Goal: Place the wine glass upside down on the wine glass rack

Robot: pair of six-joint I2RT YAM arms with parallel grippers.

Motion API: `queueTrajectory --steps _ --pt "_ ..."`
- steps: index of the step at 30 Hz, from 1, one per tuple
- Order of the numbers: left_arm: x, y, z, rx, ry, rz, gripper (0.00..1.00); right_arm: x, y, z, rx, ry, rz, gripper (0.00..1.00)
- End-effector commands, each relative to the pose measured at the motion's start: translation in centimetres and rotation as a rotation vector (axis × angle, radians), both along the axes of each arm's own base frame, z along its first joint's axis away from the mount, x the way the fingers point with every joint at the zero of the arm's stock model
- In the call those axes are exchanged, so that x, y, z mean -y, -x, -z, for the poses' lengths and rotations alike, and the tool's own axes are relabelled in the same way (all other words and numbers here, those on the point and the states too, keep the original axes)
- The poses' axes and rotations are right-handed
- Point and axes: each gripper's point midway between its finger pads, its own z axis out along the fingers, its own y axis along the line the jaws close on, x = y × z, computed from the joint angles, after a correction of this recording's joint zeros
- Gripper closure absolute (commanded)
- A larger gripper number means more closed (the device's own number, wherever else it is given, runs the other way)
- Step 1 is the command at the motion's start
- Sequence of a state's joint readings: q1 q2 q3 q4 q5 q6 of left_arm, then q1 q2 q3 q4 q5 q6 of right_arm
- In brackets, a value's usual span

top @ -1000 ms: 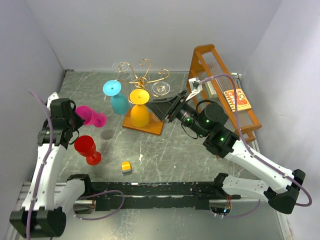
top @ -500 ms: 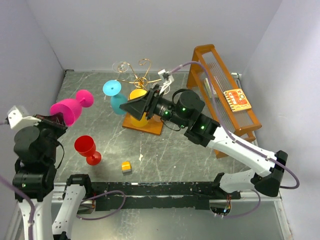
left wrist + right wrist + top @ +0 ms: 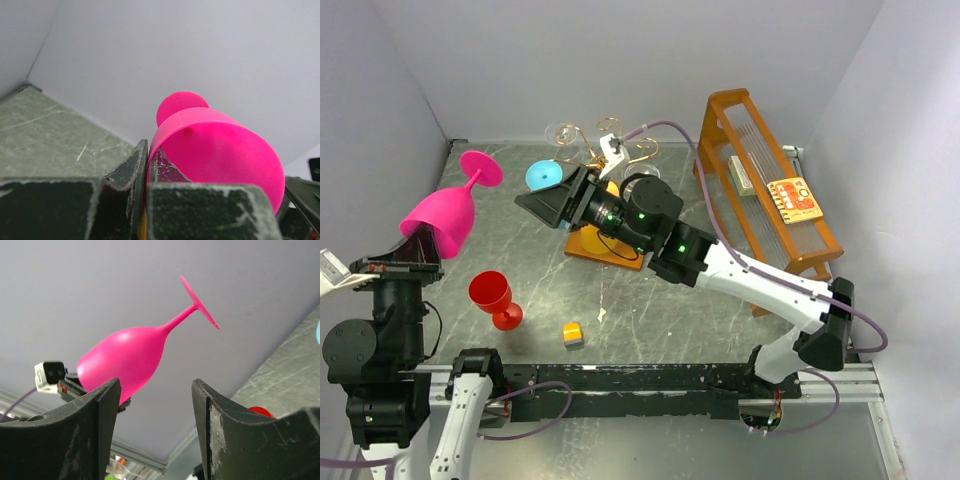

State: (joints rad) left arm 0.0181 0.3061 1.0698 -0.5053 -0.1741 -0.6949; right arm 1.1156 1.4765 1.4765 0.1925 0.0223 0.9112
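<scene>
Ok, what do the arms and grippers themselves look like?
The left arm and right arm have white link shells and black joint housings; the right shows small green lights. A purple cable trails along it. The left gripper and right gripper have black, scuffed fingers.

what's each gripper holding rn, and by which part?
The left gripper holds the pink wine glass by its bowl, near the rim end, foot pointing up. The right gripper is open and holds nothing.

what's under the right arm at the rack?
Under the right arm, only part of the rack's wooden base shows; its gold wire arms rise behind. The rack's middle is covered.
</scene>
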Motion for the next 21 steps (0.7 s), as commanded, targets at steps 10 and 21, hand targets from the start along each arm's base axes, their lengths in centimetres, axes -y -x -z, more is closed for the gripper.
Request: queueTrajectory --steps 10,21 --pt "2.1 2.3 -4.8 0.272 -0.099 0.092 0.93 -5.8 -0.6 -3.6 -0.195 -0.122 -0.063 0.45" --pt "2.8 1.8 -4.4 0.28 -0.106 0.131 0.93 -6.1 -1.0 -3.5 -0.282 -0.19 -0.052 0.5"
